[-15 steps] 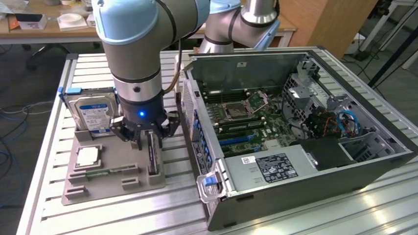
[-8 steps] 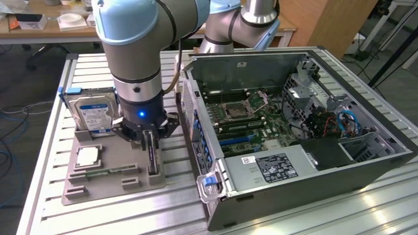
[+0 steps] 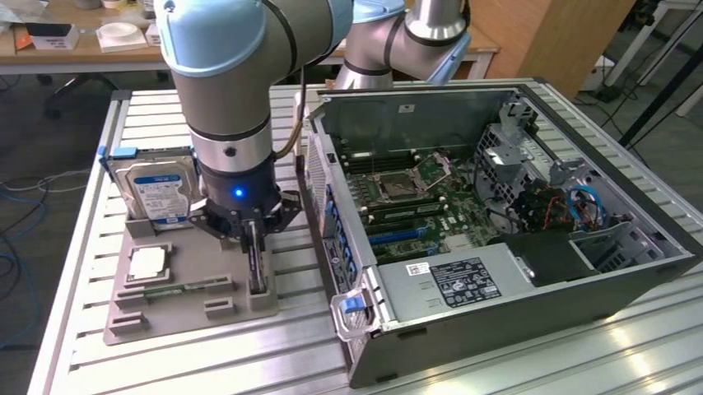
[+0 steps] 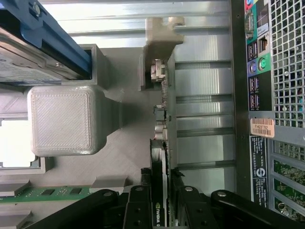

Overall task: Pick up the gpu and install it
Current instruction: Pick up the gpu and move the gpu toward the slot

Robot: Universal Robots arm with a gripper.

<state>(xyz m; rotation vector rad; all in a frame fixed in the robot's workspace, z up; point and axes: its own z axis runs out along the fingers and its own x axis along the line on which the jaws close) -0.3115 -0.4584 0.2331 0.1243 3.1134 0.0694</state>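
Your arm stands upright, wrist pointing straight down, with the gripper low. Its black fingers press in on both faces of the gpu.

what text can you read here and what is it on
"NVIDIA": on the thin green-and-black graphics card.
Only partly readable: orange sticker on the perforated grey computer case.
Too small: black-and-white power supply label; blue-white hard drive label.

- The gpu, a thin dark card, stood upright on its edge.
- It sat in a slot on the grey holder's three o'clock side in the exterior view.
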